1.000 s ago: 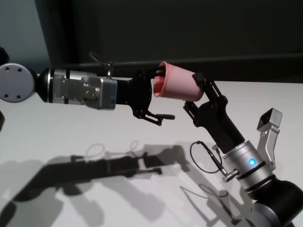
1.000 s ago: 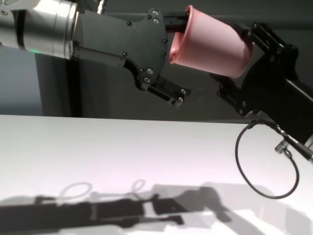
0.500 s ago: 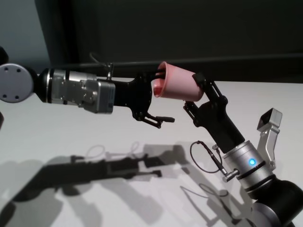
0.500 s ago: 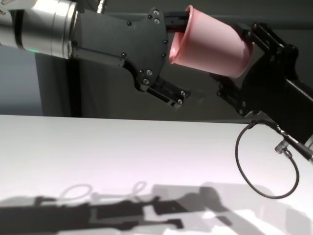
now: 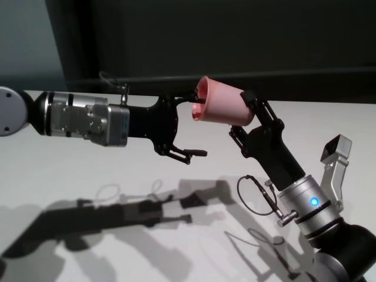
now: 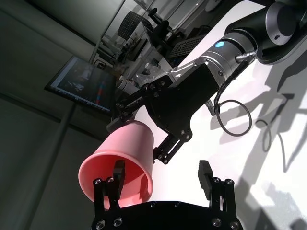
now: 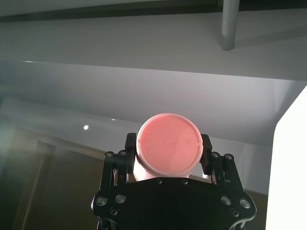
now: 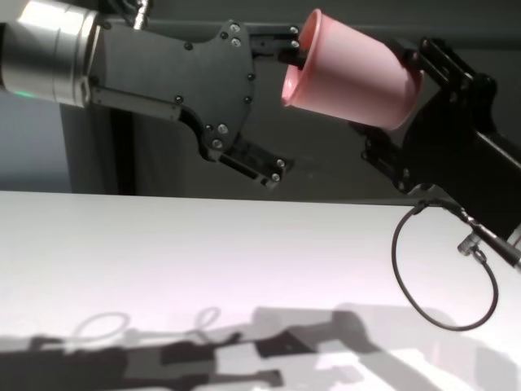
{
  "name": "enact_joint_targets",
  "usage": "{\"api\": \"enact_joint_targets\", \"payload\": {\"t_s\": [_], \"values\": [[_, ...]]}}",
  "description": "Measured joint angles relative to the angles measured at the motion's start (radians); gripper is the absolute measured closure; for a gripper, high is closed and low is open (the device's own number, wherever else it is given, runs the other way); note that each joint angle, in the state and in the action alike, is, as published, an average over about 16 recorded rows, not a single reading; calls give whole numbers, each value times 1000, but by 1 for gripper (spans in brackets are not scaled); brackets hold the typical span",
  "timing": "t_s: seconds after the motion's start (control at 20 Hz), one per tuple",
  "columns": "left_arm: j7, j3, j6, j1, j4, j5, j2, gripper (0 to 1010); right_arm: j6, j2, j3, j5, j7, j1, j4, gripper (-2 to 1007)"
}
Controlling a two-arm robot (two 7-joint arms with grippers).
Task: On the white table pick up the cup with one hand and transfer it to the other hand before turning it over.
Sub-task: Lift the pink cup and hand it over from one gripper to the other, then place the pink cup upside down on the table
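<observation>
head view shows the white table (image 5: 70,176) spread wide under both arms, their shadows lying on it. the right arm rises from the lower right, a thin black cable loop (image 5: 254,197) hanging by its wrist. the left arm reaches in level from the left, silver-bodied with a black plate at its end.

right claw (image 5: 247,114) is closed on the cup (image 5: 222,107), its fingers pressed to opposite sides near the cup's base; the right wrist view looks straight at the round pink base (image 7: 169,143) set between the two fingers.

cup is held high above the table, lying tilted with its flared rim turned toward the left arm.

left claw (image 8: 285,110) is open: one finger tip sits just inside the cup's mouth, the other hangs below and apart from the cup.
</observation>
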Motion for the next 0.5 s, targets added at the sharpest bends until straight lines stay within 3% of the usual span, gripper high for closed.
{"api": "enact_joint_targets", "payload": {"t_s": [0.5], "values": [[100, -75, 94, 110, -90, -19, 81, 9, 0, 0, 0, 0, 0, 0, 0, 254]]}}
